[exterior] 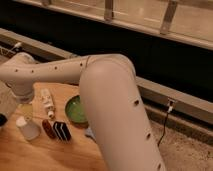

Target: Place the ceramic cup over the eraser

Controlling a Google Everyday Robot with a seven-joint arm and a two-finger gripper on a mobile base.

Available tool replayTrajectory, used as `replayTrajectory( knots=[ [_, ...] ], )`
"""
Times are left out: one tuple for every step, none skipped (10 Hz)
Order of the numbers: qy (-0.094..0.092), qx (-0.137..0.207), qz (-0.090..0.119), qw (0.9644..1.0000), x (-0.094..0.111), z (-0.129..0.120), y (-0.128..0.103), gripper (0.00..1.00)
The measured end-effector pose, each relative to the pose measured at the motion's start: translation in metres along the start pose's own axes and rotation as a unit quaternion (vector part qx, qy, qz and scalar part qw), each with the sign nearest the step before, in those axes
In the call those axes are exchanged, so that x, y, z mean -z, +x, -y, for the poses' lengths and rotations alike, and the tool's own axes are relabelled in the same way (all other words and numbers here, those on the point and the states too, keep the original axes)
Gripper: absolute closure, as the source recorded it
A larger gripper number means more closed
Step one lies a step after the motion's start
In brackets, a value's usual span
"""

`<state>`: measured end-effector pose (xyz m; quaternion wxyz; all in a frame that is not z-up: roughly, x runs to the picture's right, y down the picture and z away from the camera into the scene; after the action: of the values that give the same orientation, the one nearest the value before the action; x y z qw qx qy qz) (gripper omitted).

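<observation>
The white ceramic cup [27, 128] stands on the wooden table [45, 157] at the front left. The eraser [62, 130], a small black block with white stripes, lies to the right of it, with a small reddish-brown object [48, 128] between them. My gripper [25, 108] hangs from the white arm's wrist [19, 82], just above and behind the cup and left of the white labelled tube [47, 103]. The eraser lies apart from the gripper, to its lower right.
A green bowl [76, 109] sits behind the eraser, partly hidden by the arm's thick link [117, 110]. A corner of the blue-grey pad [90, 133] shows by the arm. A dark object [2, 120] is at the left edge. A ledge and a dark wall run behind the table.
</observation>
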<state>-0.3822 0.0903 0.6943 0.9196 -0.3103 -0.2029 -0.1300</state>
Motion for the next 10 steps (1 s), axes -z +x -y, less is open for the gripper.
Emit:
replayTrajectory(
  knots=[
    [-0.001, 0.002, 0.002, 1.0, 0.0, 0.0, -0.003, 0.2],
    [-0.004, 0.005, 0.004, 1.0, -0.001, 0.0, -0.002, 0.2],
    [-0.013, 0.013, 0.01, 0.9998, -0.007, 0.0, -0.005, 0.2],
    [-0.023, 0.023, 0.018, 0.9993, -0.018, -0.001, -0.013, 0.2],
    [-0.033, 0.034, 0.025, 0.9986, -0.031, -0.004, -0.021, 0.2],
    [-0.041, 0.041, 0.032, 0.9978, -0.038, -0.006, -0.028, 0.2],
    [-0.049, 0.048, 0.04, 0.9969, -0.045, -0.007, -0.034, 0.2],
    [-0.054, 0.052, 0.045, 0.9962, -0.05, -0.009, -0.038, 0.2],
    [-0.063, 0.057, 0.051, 0.9951, -0.058, -0.012, -0.042, 0.2],
    [-0.068, 0.059, 0.056, 0.9943, -0.066, -0.014, -0.044, 0.2]
  ],
)
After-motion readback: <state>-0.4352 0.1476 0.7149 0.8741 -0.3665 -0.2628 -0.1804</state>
